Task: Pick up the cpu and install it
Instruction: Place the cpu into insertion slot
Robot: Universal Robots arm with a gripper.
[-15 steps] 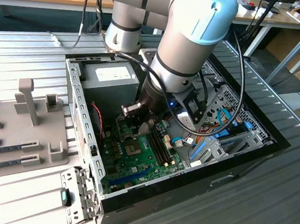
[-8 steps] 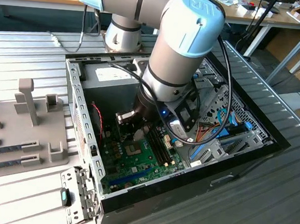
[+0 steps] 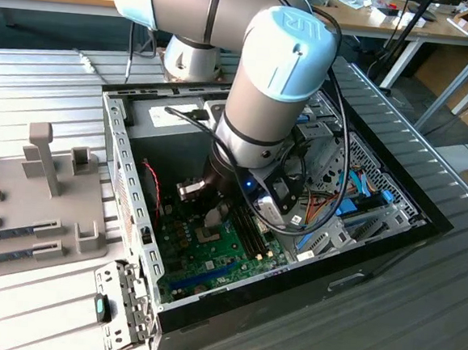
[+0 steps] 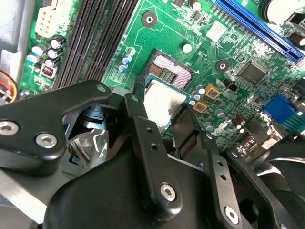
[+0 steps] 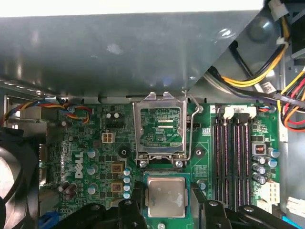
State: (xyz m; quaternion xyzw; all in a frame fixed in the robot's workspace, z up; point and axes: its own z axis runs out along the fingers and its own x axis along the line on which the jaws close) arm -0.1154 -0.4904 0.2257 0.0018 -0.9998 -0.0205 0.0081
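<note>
Your gripper's (image 4: 162,106) black metal fingers (image 4: 143,138) sit closest to the lens in both wrist views. They are clenched on the small flat square cpu (image 4: 164,99), one finger against each of two opposite edges. You can see the chip's silvery-grey metal top and thin green rim between them. In the first wrist view the cpu (image 5: 166,196) lies level between the same fingers (image 5: 202,207), with the gripper (image 5: 166,204) centred on it.

Just beside the cpu you have the open square socket (image 5: 159,126), its silver metal frame and thin wire lever standing around a bare contact field. The chip's edge overlaps the socket's (image 4: 167,71) nearer border in the second wrist view. You cannot tell from these pictures whether the cpu touches the green motherboard (image 5: 95,143).

Four long black memory slots (image 5: 233,157) run side by side near the socket, and a long blue slot (image 4: 257,28) crosses the board further off. A grey sheet-metal box (image 5: 119,47) overhangs the board, with yellow, red and black wires (image 5: 248,78) bundled next to it.

From the exterior view, your silver-and-blue arm (image 3: 273,89) reaches down into the open black computer case (image 3: 356,270), which rests on a ribbed metal table (image 3: 417,319). A grey plastic fixture tray (image 3: 45,201) lies at the exterior view's left.
</note>
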